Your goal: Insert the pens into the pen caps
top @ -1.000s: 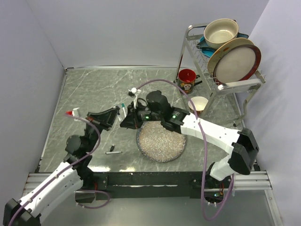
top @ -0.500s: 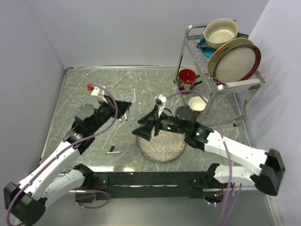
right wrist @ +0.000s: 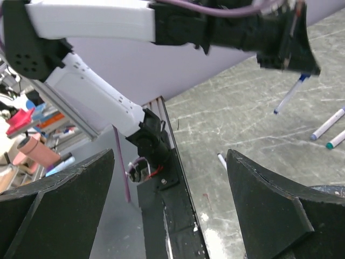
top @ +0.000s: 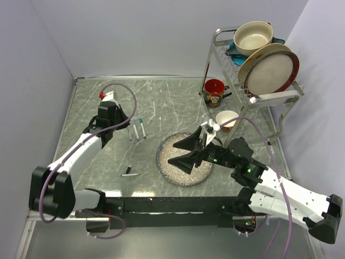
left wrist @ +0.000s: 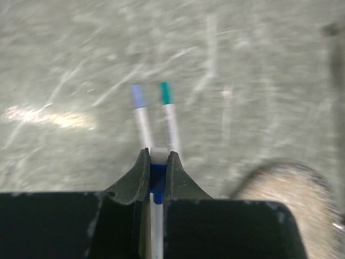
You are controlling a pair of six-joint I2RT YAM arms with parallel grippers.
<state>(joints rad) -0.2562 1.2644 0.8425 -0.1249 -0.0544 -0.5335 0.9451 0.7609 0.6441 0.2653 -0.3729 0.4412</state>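
My left gripper point(left wrist: 158, 157) is shut on a white pen with a blue cap point(left wrist: 157, 174), held just above the marble table. Beyond its tips lie two pens side by side, one blue-capped point(left wrist: 141, 114) and one teal-capped point(left wrist: 170, 116); in the top view this pair point(top: 140, 129) lies right of the left gripper point(top: 128, 126). Another pen with a black end point(top: 129, 174) lies alone near the front edge. My right gripper point(top: 181, 154) hangs wide open and empty over the speckled plate point(top: 178, 172). In the right wrist view the right gripper point(right wrist: 167, 208) faces the left arm and its held pen point(right wrist: 288, 96).
A dish rack point(top: 253, 65) with a pot and plates stands at the back right, with a red mug point(top: 214, 89) and a white cup point(top: 227, 118) beside it. The black base rail point(top: 161, 205) runs along the near edge. Grey walls close in the left and back.
The two grippers were together by the pens; they have parted. My right gripper opened and drew back right over the plate. The left arm swung left and away, keeping its pen.
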